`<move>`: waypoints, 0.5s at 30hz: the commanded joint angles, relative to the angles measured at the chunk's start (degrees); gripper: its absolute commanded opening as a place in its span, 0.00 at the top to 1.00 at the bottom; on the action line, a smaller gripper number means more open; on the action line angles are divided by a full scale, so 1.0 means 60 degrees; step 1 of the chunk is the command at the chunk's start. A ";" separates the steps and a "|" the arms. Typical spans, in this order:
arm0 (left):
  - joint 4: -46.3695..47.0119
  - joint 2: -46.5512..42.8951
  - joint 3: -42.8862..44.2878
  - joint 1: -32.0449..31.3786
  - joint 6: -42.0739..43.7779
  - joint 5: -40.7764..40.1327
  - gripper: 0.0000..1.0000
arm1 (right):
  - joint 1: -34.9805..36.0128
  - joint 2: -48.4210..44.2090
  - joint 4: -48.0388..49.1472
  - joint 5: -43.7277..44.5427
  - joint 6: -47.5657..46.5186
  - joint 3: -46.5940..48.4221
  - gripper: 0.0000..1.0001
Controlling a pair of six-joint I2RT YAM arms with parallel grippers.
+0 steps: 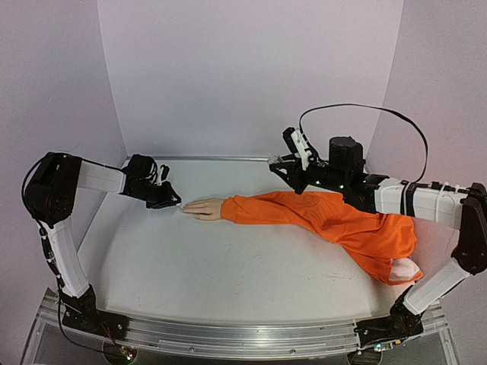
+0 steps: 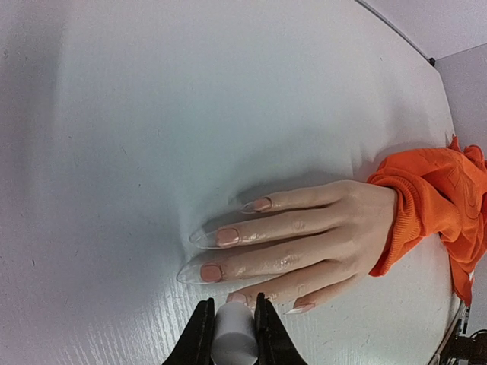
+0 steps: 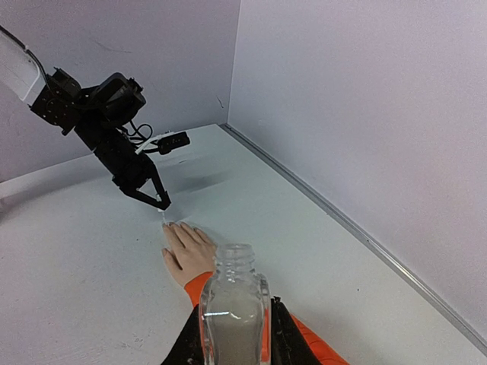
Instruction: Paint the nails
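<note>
Pinching a white cap (image 2: pixel 233 336), left hand (image 1: pixel 171 203) sits beside the nails (image 2: pixel 227 237).

Bright, soft, even light tints the walls (image 1: pixel 251 76) pale lilac and leaves only faint, diffuse shadows on the worktop (image 1: pixel 190 266), clearest alongside the mannequin hand (image 2: pixel 319 228), whose fingers carry small glossy glints. The left wrist view bows strongly at its edges and dims toward its left side, and the white cap (image 2: pixel 233 338) at its near edge is blurred. In the right wrist view the clear bottle (image 3: pixel 234 304) close to the lens looks slightly soft.
</note>
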 commanded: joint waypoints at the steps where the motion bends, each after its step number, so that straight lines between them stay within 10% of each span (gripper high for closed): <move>1: 0.0135 0.0042 0.0465 0.0003 0.0123 -0.0082 1.00 | -0.0043 -0.0032 0.0673 -0.0158 0.0091 0.0281 1.00; 15: 0.0134 -0.0151 0.0071 0.0079 0.0108 -0.0437 1.00 | -0.0043 -0.0034 0.0674 -0.0158 0.0105 0.0267 1.00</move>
